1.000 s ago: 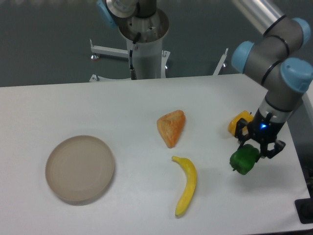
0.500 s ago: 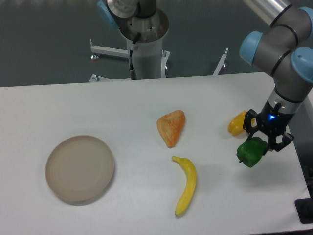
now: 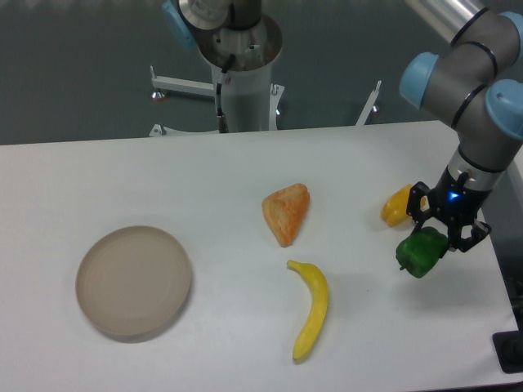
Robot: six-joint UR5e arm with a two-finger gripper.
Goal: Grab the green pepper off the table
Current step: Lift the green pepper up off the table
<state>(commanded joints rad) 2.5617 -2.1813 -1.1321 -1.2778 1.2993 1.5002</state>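
The green pepper (image 3: 419, 255) is glossy and dark green, held at the right side of the white table (image 3: 245, 180). My gripper (image 3: 446, 235) comes down on it from above and is shut on its upper part, black fingers on either side. The pepper looks lifted slightly off the tabletop, with its shadow just below. Its stem points to the lower left.
A yellow pepper (image 3: 397, 204) lies just left of the gripper. An orange wedge (image 3: 286, 212) sits mid-table, a banana (image 3: 311, 306) below it, a round beige plate (image 3: 134, 281) at the left. The table's right edge is close to the gripper.
Over the last second the gripper carried the green pepper a little to the right and up. Since half a second ago nothing has visibly moved.
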